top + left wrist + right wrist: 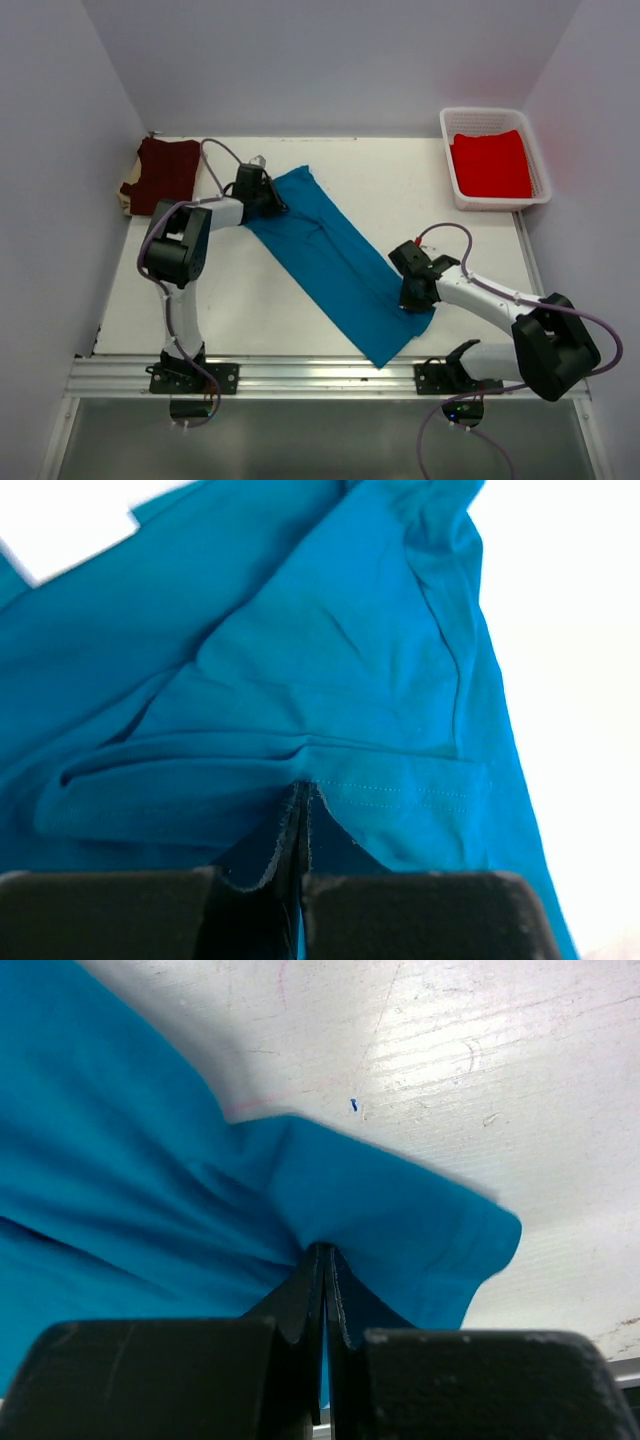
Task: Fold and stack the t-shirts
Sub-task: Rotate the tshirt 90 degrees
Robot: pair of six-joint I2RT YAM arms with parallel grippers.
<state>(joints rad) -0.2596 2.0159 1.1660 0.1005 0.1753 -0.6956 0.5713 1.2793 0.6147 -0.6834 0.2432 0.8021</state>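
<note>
A teal-blue t-shirt (330,260) lies stretched in a long diagonal band across the table, from upper left to lower right. My left gripper (272,205) is shut on its upper left edge; the left wrist view shows the jaws pinched on the stitched cloth (400,680) at the left gripper (300,790). My right gripper (412,300) is shut on the lower right edge; in the right wrist view the cloth (120,1160) bunches at the right gripper (322,1252). A dark maroon t-shirt (165,172) lies folded at the far left. A bright red t-shirt (490,165) sits in the basket.
A white mesh basket (452,175) stands at the far right corner of the table. White walls close in on three sides. A metal rail (320,375) runs along the near edge, where both arm bases are bolted.
</note>
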